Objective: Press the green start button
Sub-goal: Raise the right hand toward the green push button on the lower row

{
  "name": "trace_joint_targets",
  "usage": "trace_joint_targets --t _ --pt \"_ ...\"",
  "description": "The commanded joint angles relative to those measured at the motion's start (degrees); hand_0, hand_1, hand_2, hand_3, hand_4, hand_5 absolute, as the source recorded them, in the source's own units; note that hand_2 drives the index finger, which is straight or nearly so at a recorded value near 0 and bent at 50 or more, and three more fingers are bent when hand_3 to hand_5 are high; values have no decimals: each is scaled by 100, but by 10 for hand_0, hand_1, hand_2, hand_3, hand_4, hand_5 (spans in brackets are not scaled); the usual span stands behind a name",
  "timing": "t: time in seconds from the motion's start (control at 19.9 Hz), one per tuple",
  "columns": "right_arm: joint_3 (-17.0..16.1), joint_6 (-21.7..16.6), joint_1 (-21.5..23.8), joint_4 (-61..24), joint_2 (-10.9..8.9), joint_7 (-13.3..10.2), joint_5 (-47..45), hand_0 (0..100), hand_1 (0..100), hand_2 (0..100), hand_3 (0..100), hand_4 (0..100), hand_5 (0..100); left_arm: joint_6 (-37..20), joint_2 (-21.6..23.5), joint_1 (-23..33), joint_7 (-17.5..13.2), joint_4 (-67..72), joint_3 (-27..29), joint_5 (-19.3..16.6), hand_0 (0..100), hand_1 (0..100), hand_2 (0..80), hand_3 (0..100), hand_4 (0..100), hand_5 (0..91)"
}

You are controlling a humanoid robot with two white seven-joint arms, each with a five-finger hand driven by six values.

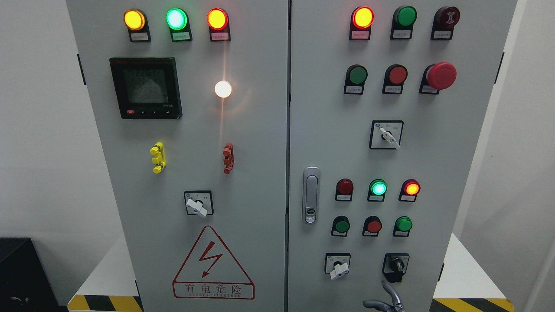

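**A:** Where's your hand?

**B:** Nearest me, at the bottom edge, right under the black key switch [395, 263]. Only a few grey fingertips [392, 297] show. I can't see which side the arm comes in from, so I just call it my hand [383, 303], and I can't tell whether it's open or closed. It touches nothing.

**A:** And the button?

**B:** That's my trouble: several green ones. Just above the key switch runs a row of three, green button [341, 225] on its left end, red in the middle, another green [403, 224] on the right, almost straight above the switch. Far higher up the same door sits a third green button [358, 74], left of the red mushroom stop [441, 75]. The labels are too small to read, so I can't say which is start.

**A:** How far along, then?

**B:** I'd judge barely begun. Nothing is pressed; the whole reach and push remain. The nearest candidates are that row above the switch.

**A:** The surface?

**B:** A flat grey cabinet [260, 173], two doors, with a latch handle [311, 195] up and left of the switch. The far door carries a meter [145, 87], lit lamps and a red hazard triangle [212, 264].

**A:** The room?

**B:** White walls both sides, hazard-striped floor edges at the cabinet's foot.
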Motion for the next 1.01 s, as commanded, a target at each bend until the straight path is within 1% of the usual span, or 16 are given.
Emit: trace_joint_targets --t 0.0,0.1,0.2,0.4,0.81,0.96 --pt "-127 -102 -47 -73 -8 -147 1323 176 367 0 866 826 939 2 -1 -132 -4 -158 0 0 120 556 0 0 0 0" --pt "-276 -164 -143 -55 -8 -199 1805 181 366 0 882 837 968 2 -1 -132 -4 -158 0 0 120 556 0 0 0 0" --pt "-408 -226 -231 -29 -8 -200 2263 194 364 0 934 881 1000 2 -1 -132 -4 -158 0 0 120 556 0 0 0 0" --pt "-549 -226 -425 6 -8 -200 2932 211 363 0 951 886 1000 2 -1 -132 -4 -158 0 0 120 556 0 0 0 0" --pt "-575 -208 -759 419 -8 -191 3223 228 363 0 973 898 1000 2 -1 -132 -4 -158 0 0 120 556 0 0 0 0" --pt "-575 -208 -952 577 -8 -200 3459 234 363 0 977 902 1000 2 -1 -132 -4 -158 0 0 120 556 0 0 0 0"
